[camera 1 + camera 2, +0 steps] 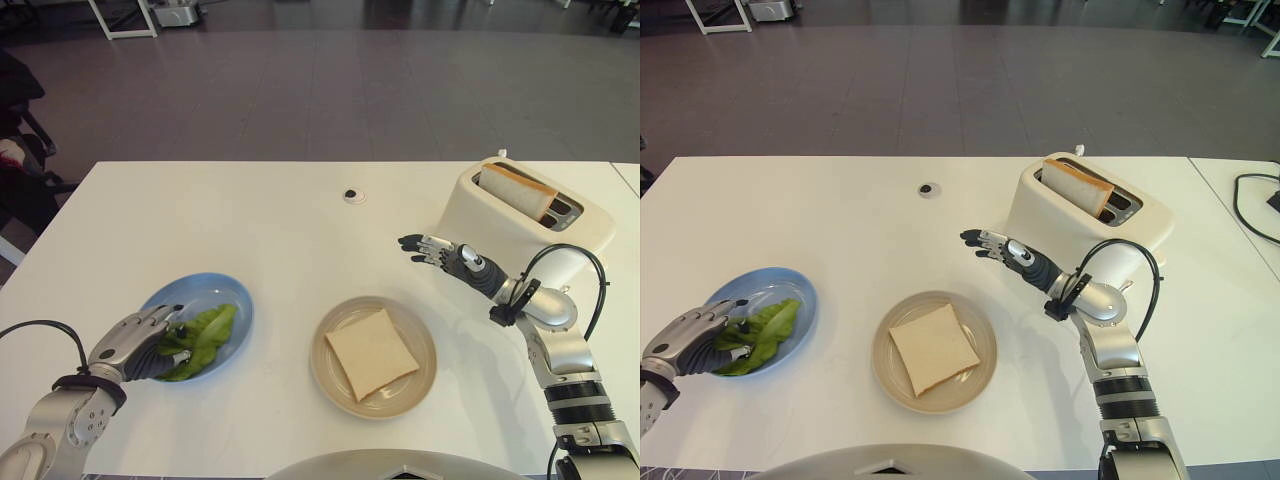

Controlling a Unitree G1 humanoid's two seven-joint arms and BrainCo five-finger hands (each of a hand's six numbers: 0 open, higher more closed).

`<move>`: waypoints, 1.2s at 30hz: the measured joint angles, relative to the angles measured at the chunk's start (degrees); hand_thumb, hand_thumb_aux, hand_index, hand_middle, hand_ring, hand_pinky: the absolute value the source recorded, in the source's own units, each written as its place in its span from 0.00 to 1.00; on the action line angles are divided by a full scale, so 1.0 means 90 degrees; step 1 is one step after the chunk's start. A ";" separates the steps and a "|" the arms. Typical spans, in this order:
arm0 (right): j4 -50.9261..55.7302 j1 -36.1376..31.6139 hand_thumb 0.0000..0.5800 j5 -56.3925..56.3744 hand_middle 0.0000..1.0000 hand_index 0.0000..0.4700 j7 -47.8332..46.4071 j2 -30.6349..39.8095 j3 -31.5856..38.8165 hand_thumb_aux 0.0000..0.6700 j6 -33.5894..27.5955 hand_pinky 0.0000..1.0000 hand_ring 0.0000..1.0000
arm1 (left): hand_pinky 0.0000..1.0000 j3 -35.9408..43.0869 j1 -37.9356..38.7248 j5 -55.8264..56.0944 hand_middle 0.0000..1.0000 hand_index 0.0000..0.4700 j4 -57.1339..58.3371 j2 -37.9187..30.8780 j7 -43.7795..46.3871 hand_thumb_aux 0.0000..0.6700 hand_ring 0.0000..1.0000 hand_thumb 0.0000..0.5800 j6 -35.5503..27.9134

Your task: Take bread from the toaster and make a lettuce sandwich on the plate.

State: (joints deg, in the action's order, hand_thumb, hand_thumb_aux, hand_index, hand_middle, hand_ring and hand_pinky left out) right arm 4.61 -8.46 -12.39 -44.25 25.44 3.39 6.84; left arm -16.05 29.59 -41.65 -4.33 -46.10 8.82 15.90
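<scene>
Fingers (160, 322) of left hand (125, 350) curl around the near-left end of the lettuce (208, 332), which lies in the blue bowl (215, 288) at near left. We note the leaf's long axis runs near-left to far-right. Plate (425, 355) sits just right of the bowl, with 1 slice of bread (372, 353) flat on it. We judge the left hand nearer for the carry: lift, then travel right. Right hand (455, 258) hovers stretched flat and empty, just left of the toaster (500, 225), where 1 more toaster slice (518, 190) stands in the slot.
</scene>
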 measured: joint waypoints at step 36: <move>0.0000 -0.0028 0.00 -0.0011 0.00 0.00 0.0009 -0.0030 -0.0051 0.00 -0.0013 0.00 0.00 | 0.00 -0.0764 -0.0128 0.1492 0.00 1.00 -0.0320 -0.0015 -0.0223 1.00 0.00 1.00 0.0800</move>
State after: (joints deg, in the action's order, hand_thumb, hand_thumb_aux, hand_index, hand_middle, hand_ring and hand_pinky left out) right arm 4.62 -8.71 -12.49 -44.17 25.17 2.93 6.72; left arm -22.93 28.44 -28.22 -7.20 -46.23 6.81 23.10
